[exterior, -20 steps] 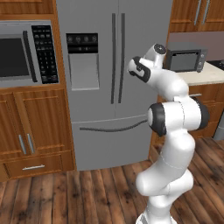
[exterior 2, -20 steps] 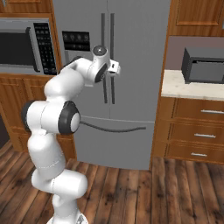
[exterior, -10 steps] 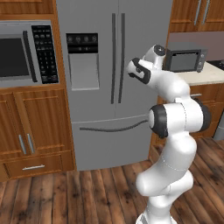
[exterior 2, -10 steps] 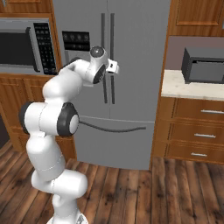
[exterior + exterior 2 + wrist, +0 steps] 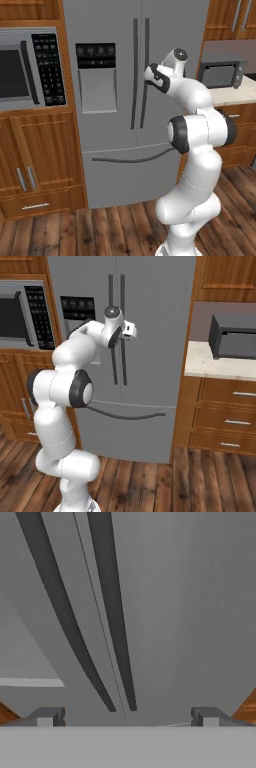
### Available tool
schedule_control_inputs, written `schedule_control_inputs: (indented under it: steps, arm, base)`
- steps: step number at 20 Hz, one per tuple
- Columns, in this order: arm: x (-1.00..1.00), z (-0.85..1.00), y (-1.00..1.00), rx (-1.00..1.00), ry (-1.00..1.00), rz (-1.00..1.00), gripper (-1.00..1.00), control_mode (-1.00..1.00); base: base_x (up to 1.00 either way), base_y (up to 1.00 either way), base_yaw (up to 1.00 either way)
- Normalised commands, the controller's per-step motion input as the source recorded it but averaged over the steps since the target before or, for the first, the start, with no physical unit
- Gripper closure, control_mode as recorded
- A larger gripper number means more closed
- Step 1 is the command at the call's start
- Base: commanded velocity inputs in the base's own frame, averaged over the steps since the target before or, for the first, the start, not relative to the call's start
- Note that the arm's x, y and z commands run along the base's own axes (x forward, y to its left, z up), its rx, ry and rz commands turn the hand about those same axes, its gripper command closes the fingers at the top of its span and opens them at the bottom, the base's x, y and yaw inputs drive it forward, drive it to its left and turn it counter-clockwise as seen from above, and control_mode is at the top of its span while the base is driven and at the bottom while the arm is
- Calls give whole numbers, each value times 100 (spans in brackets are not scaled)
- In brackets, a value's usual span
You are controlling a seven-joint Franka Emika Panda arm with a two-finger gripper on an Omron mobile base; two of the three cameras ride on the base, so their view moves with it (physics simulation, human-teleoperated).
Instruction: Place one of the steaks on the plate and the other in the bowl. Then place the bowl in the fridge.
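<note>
The fridge (image 5: 110, 150) (image 5: 155, 306) stands straight ahead with both doors closed. Its two long vertical handles (image 5: 134, 75) (image 5: 111, 306) (image 5: 112, 602) run side by side at the middle seam. My gripper (image 5: 148, 79) (image 5: 131, 332) (image 5: 127, 714) is open and empty. It hovers just in front of the handles at upper-door height, touching neither. The hand view looks along the doors, with both dark handles between the spread fingertips (image 5: 47, 717). The steaks, the plate and the bowl are out of view.
A built-in microwave (image 5: 30, 70) (image 5: 20, 316) sits in wooden cabinets left of the fridge. To the right, a dark toaster oven (image 5: 220, 74) (image 5: 232, 336) rests on a pale counter (image 5: 215, 363) over drawers. Wood floor lies in front.
The hand has crept slightly upward and closer to the fridge handles. The jaws have stayed open.
</note>
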Motion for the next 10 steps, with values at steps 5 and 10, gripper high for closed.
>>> schedule_control_inputs:
  steps: [5, 10]
  arm:
    - [0, 0, 0, 0, 0, 0, -100, 100]
    - [0, 0, 0, 0, 0, 0, -100, 100]
  base:
    - [4, 0, 0]
    - [1, 0, 0]
